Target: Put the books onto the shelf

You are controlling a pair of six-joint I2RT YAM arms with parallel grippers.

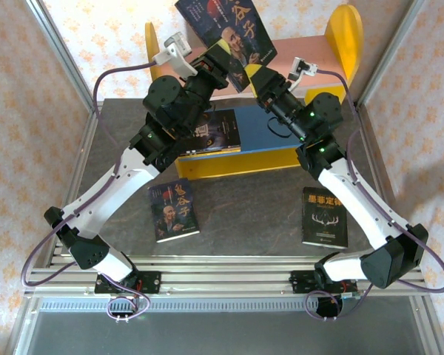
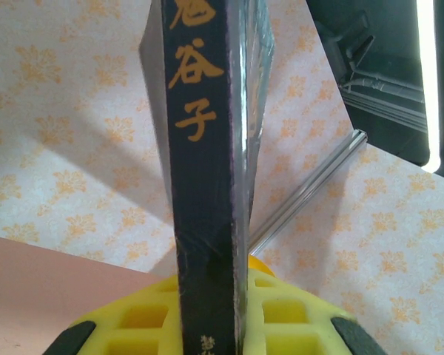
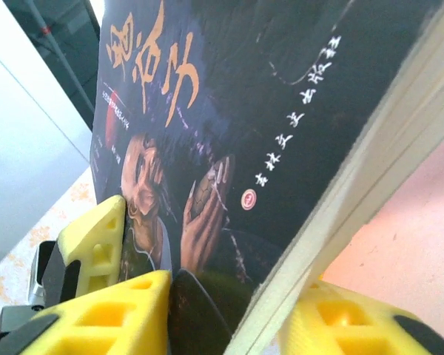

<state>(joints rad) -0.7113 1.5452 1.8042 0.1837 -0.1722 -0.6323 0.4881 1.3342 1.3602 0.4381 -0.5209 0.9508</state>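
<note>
A dark book point(image 1: 226, 29) with orange characters and a face on its cover is held upright over the shelf's pink upper board point(image 1: 281, 63). My left gripper point(image 1: 220, 68) is shut on its lower edge; in the left wrist view the spine point(image 2: 200, 148) sits clamped in the left gripper point(image 2: 211, 296). My right gripper point(image 1: 253, 78) is closing on the same book point(image 3: 229, 133) at its lower right corner. A small stack of books lies on the blue lower board point(image 1: 270, 129). Two more books point(image 1: 176, 211) point(image 1: 324, 216) lie flat on the table.
The shelf's yellow side panels point(image 1: 344, 33) rise at both ends of the pink board. Aluminium frame posts point(image 1: 66, 66) and patterned walls enclose the table at left, right and back. Both arms reach across the dark tabletop point(image 1: 251, 200) towards the shelf.
</note>
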